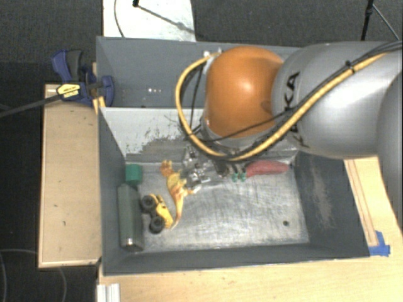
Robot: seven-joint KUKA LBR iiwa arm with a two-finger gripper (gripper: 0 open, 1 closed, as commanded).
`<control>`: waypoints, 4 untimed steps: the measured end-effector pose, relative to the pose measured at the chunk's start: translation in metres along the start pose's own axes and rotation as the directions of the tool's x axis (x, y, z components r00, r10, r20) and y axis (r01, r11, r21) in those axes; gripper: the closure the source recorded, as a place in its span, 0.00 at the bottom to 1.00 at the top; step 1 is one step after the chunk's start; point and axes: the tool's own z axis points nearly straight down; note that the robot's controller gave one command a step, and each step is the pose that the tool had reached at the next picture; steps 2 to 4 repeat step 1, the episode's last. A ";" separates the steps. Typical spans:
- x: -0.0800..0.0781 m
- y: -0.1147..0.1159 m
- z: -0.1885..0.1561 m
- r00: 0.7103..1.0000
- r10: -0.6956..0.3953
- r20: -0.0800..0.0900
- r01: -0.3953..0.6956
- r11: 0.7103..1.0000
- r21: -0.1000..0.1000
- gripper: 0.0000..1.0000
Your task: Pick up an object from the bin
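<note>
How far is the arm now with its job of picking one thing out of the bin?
Done: the gripper is down in the bin, at the top end of the yellow-orange toy animal. In hand: nothing visibly held; whether it grips the toy I cannot tell. Left: the grasp and the lift. The yellow toy car, dark green cylinder and red thing lie on the floor.

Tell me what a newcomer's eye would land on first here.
The arm's big orange wrist cover dominates, above the back of the bin, with the gripper below it next to an orange-yellow twisted toy left of centre. Next comes the yellow toy car with black wheels at front left, beside a dark green cylinder lying along the left wall.
</note>
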 end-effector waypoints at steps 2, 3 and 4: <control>0.000 0.000 0.000 1.000 -0.002 -0.001 0.002 1.000 0.000 1.00; 0.000 0.000 0.000 1.000 -0.002 -0.001 0.002 1.000 0.000 1.00; 0.000 0.000 0.000 1.000 -0.002 -0.001 0.002 1.000 0.000 1.00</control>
